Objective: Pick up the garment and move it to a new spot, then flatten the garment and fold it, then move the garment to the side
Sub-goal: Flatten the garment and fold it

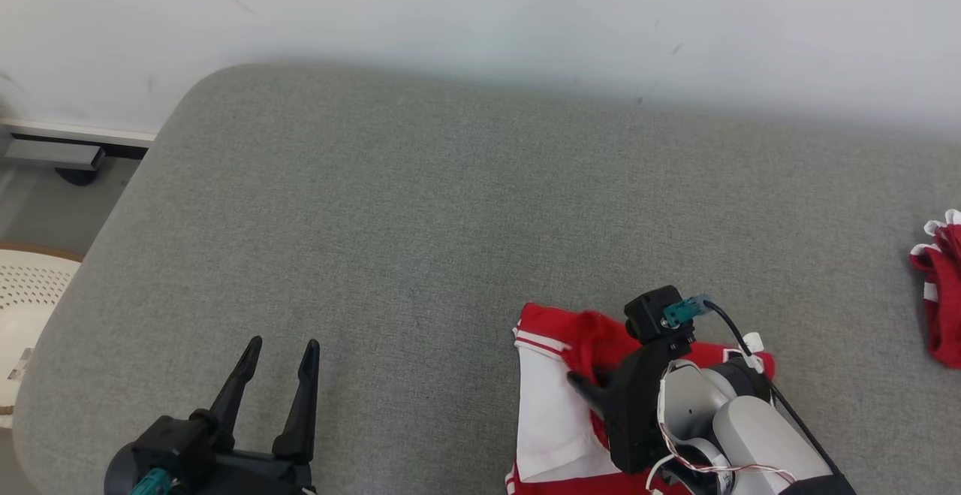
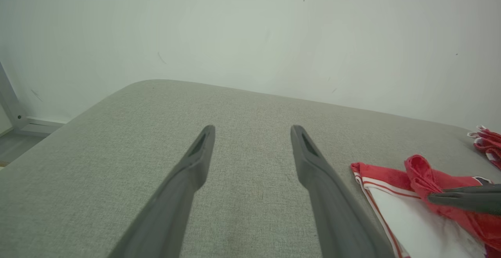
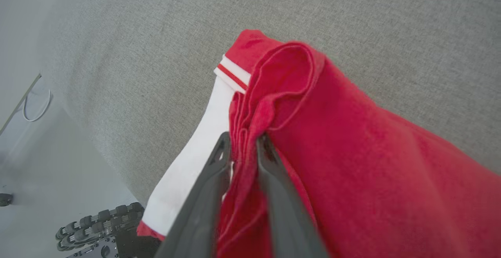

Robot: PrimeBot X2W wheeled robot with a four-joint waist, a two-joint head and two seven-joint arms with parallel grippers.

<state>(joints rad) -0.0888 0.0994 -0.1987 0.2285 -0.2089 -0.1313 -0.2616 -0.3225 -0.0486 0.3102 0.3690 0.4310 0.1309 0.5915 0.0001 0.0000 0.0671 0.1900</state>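
Note:
A red garment (image 1: pixel 593 333) with a white panel and red-and-white striped trim lies at the front right of the grey cushioned surface (image 1: pixel 413 217). My right gripper (image 1: pixel 579 384) comes in from the right, low over it. In the right wrist view the right gripper (image 3: pixel 242 138) is shut on a bunched fold of the garment (image 3: pixel 352 152), with red cloth pinched between the narrow jaws. The left wrist view has the garment (image 2: pixel 395 211) at lower right, a raised fold in it held by the right gripper's finger (image 2: pixel 462 199). My left gripper (image 1: pixel 284 345) stands open at the front left, holding nothing.
A second red-and-white cloth item (image 1: pixel 938 292) lies at the right edge of the surface. A white perforated basket (image 1: pixel 22 292) stands on the floor past the rounded left edge. A pale wall runs behind the surface.

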